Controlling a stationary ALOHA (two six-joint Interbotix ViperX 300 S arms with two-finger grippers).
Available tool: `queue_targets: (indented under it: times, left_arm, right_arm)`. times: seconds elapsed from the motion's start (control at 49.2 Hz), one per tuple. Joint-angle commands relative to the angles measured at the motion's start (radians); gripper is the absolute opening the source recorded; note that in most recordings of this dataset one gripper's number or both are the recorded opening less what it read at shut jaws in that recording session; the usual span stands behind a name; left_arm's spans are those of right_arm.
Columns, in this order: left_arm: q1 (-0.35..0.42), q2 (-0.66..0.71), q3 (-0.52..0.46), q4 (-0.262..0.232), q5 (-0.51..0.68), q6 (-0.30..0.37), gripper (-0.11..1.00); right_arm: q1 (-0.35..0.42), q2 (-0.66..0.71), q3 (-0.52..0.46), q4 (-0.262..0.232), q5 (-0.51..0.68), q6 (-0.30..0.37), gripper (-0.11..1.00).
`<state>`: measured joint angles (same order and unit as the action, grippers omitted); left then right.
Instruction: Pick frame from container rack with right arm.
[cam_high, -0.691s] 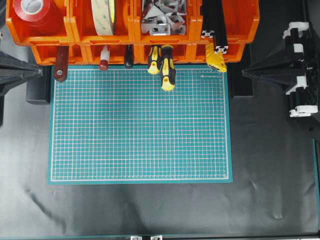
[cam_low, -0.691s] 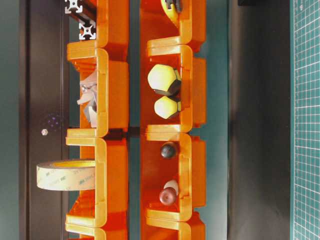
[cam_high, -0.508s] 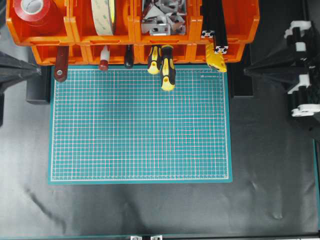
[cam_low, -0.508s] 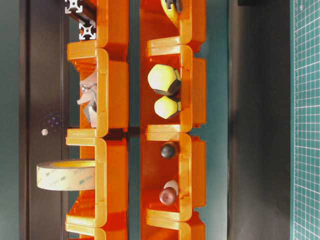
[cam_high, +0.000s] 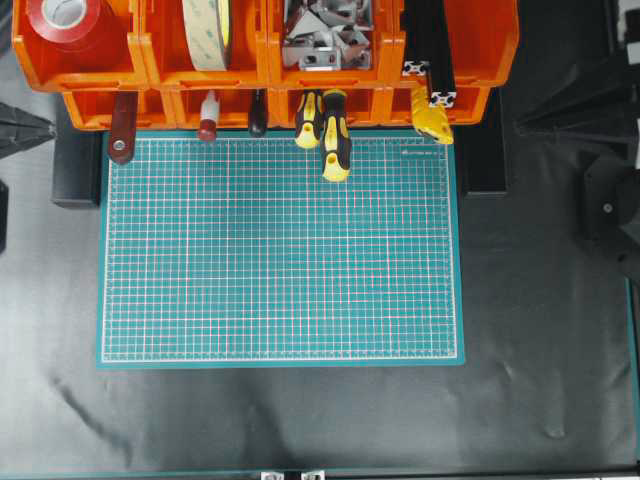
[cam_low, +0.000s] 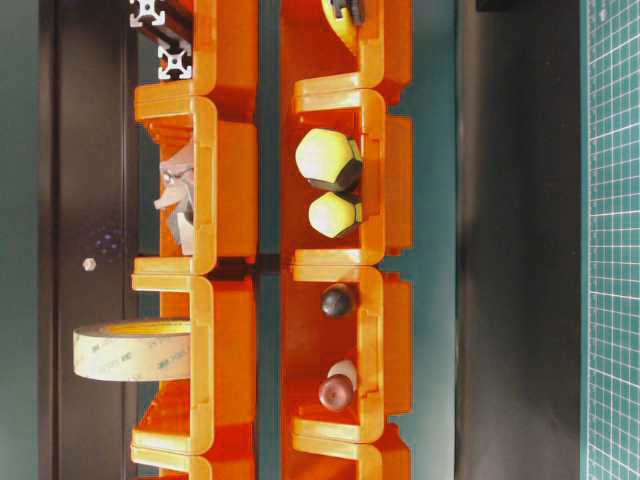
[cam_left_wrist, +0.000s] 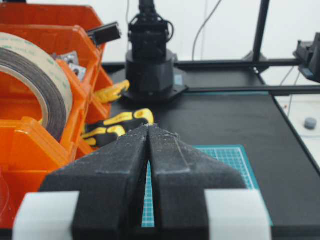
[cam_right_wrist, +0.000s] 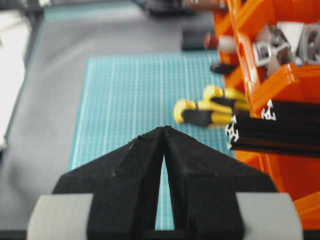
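Two black frame bars lie in the top right bin of the orange container rack, their silvery slotted ends poking out over the front. In the right wrist view those ends sit right of and beyond my right gripper, which is shut and empty above the black table, right of the green mat. From overhead, the right gripper hangs right of the rack, apart from the bars. At the left edge my left gripper is shut on nothing, as the left wrist view confirms.
Yellow-and-black screwdrivers and a yellow knife jut from the lower bins onto the green mat. Upper bins hold a red tape roll, a beige tape roll and metal brackets.
The right arm has swung up and rightward in the overhead view; its white clips have left the picture. The left gripper has drawn back to the left. The rack's contents have not moved.
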<state>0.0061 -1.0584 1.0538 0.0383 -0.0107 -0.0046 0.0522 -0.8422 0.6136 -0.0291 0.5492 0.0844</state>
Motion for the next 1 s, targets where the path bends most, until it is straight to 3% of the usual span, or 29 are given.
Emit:
queue_targets:
  times: [0.0,0.142,0.244,0.406,0.549,0.63,0.793,0.975]
  left_arm:
    - [0.003,0.003,-0.031,0.003,0.0,0.0,0.0]
    - [0.002,0.003,-0.031,0.003,0.0,-0.002,0.0]
    - [0.002,0.003,-0.031,0.003,0.0,-0.011,0.0]
    - [0.003,0.003,-0.031,0.003,0.003,-0.018,0.0]
    - [0.003,0.003,-0.031,0.003,0.009,-0.018,0.0]
    - [0.005,0.003,-0.029,0.003,0.012,-0.018,0.0]
    - [0.011,0.003,-0.029,0.003,0.011,-0.018,0.0]
    - [0.017,0.003,-0.028,0.003,0.011,-0.018,0.0]
  right_arm:
    - [0.029,0.078,-0.124,-0.031,0.158,0.003,0.02]
    - [0.107,0.178,-0.224,-0.14,0.337,0.009,0.02]
    - [0.178,0.244,-0.287,-0.272,0.466,0.048,0.02]
    - [0.328,0.314,-0.307,-0.568,0.604,0.17,0.02]
    - [0.482,0.367,-0.236,-0.847,0.681,0.282,0.02]
    - [0.549,0.403,-0.196,-0.973,0.755,0.348,0.02]
    - [0.588,0.469,-0.187,-1.065,0.905,0.391,0.02]
    - [0.588,0.494,-0.176,-1.095,0.925,0.385,0.02]
